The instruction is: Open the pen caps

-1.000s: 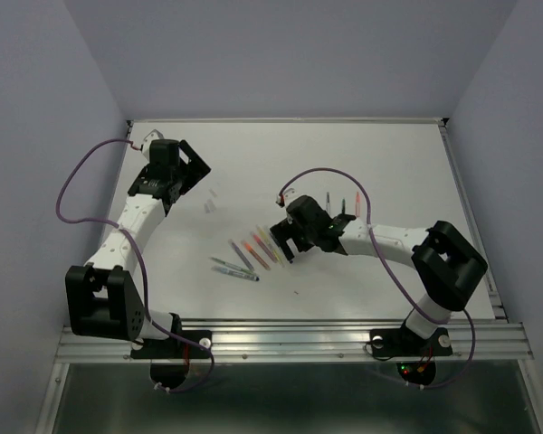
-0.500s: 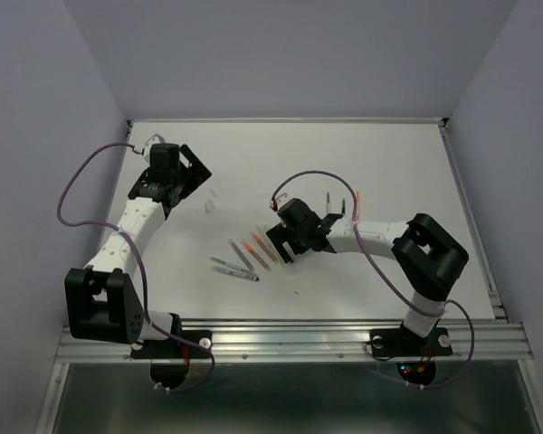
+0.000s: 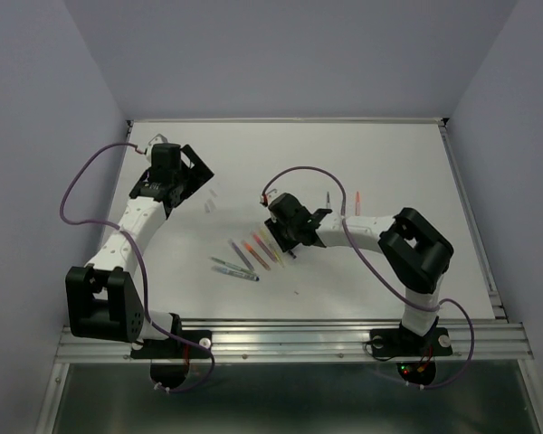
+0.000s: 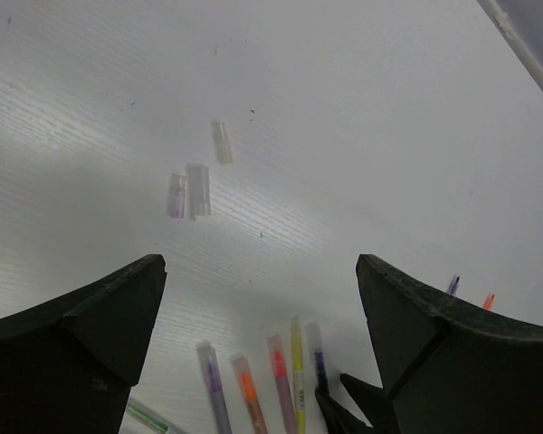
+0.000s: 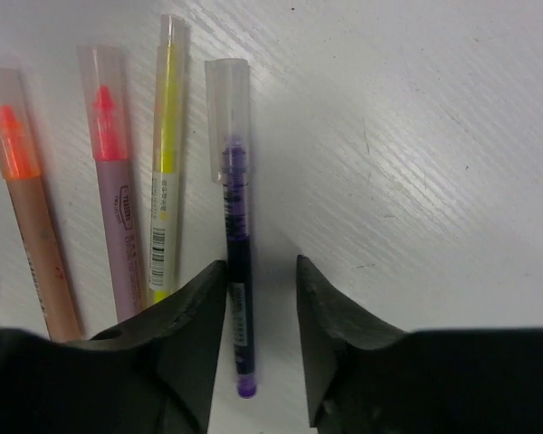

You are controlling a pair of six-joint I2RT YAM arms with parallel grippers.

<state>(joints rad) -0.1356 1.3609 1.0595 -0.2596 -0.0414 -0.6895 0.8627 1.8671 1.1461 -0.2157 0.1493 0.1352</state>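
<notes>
Grasping: my right claw [image 5: 260, 267] straddles the thin purple pen [image 5: 238, 208] at the white table's [image 5: 434, 136] middle, part-open, unclamped; left claw [image 4: 261, 271] wide, empty; next I pinch, then uncap

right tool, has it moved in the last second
Yes. In the top view the right tool has shifted left to the right end of the pen row, which has stayed put. Its jaws straddle the purple pen.

White table [image 3: 389, 163]; alu rail [image 3: 290, 336] at near edge.
</notes>
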